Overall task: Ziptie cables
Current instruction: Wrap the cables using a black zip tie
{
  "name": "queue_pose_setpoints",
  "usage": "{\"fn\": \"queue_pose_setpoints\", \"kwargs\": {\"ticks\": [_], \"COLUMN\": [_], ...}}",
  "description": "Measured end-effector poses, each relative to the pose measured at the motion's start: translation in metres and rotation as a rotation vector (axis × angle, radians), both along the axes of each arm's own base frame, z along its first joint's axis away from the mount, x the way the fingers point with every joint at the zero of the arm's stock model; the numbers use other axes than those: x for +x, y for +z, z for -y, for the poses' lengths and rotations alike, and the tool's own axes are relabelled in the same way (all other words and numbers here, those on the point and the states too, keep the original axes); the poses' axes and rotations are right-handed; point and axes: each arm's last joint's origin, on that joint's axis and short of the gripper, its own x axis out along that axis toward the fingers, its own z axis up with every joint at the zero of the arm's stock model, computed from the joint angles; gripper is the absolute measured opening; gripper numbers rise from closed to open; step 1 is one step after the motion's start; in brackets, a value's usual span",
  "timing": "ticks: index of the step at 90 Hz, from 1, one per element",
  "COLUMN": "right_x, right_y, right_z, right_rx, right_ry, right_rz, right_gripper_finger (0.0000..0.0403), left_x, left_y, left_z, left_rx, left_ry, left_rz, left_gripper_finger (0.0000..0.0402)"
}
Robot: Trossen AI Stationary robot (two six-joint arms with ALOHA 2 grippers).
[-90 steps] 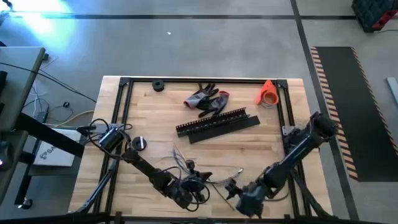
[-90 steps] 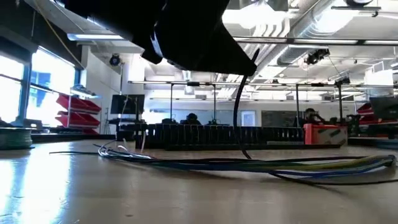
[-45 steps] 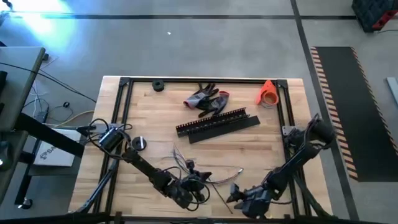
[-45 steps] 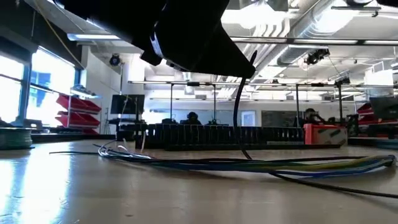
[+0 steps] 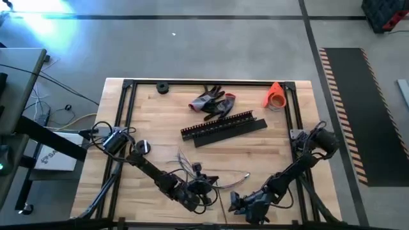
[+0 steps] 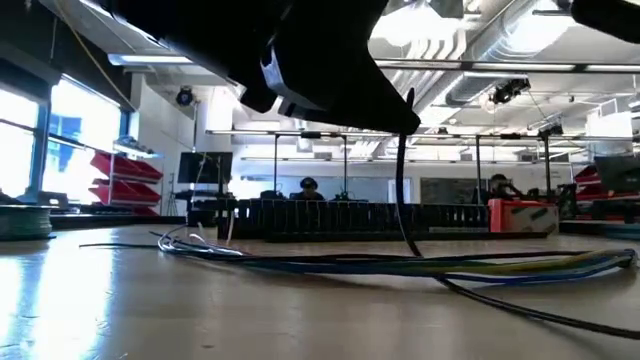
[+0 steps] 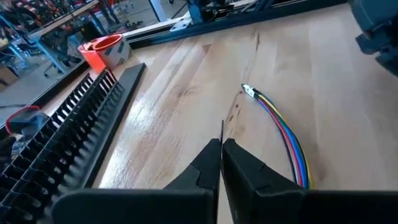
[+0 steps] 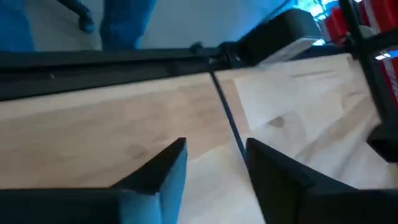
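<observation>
The cables (image 6: 400, 265) lie slack in a loose bundle on the wooden table near its front edge, also in the high view (image 5: 189, 167). The coloured strands end together in a small white tip. My left gripper (image 5: 199, 191) hovers over the bundle, shut on a thin black zip tie (image 6: 405, 200). My right gripper (image 5: 234, 204) stands open just to its right, low at the near edge. Its fingers stand on either side of the tie's strap (image 8: 225, 115), which lies on the wood, and they do not touch it. My left gripper pinches the zip tie between its two fingertips; a short end (image 7: 222, 129) sticks out past the tips. In the low view the strap (image 6: 400, 170) hangs down from the gripper. It curves onto the table and trails away along the wood (image 6: 540, 312).
Black slotted strips (image 5: 223, 128) lie across the table's middle. Behind them are grey-and-red gloves (image 5: 213, 102), an orange roll (image 5: 275, 96) at the far right and a black ring (image 5: 162, 88) at the far left. A black frame (image 5: 128, 83) rims the table.
My right gripper has moved toward the table's near edge and slightly left, coming down beside the zip tie. My left gripper has shifted a little with the tie. More of the tie's strap now trails along the table.
</observation>
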Motion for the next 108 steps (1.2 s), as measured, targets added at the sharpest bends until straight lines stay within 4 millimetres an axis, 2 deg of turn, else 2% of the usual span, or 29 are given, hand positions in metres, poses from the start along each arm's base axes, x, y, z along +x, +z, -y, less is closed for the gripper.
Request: {"fn": "queue_pose_setpoints", "kwargs": {"ticks": [9,19,30,52,62,82,98,108], "right_x": [0.002,0.003,0.006,0.024,0.030,0.038,0.042,0.041], "right_y": [0.000,0.001,0.004,0.010,0.008,-0.011,-0.011,-0.010], "right_z": [0.001,0.001,0.001,0.011,0.012,0.002,-0.003,-0.006], "right_rx": [0.014,0.024,0.037,0.078,0.035,-0.064,-0.072,-0.084], "right_ry": [0.017,0.032,0.069,0.046,0.086,0.168,0.162,0.150], "right_rz": [-0.010,0.000,0.027,0.014,0.006,0.022,0.024,0.043], "right_gripper_finger": [0.0097,0.0090,0.0110,0.0183,0.0201,0.0203,0.0202,0.0187], "left_x": [0.001,0.002,0.001,-0.001,-0.005,-0.011,-0.011,-0.011], "left_y": [-0.001,-0.001,-0.003,-0.004,-0.006,-0.007,-0.008,-0.008], "left_z": [-0.002,-0.002,-0.003,-0.004,-0.002,0.000,0.000,0.000], "left_rx": [-0.010,-0.025,-0.051,-0.136,-0.168,-0.176,-0.174,-0.175], "left_ry": [-0.006,-0.015,-0.001,0.076,0.131,0.187,0.188,0.187], "left_rz": [-0.007,-0.011,-0.013,0.036,0.070,0.102,0.100,0.099], "left_gripper_finger": [0.0000,0.0000,0.0000,0.0000,0.0000,0.0000,0.0000,0.0000]}}
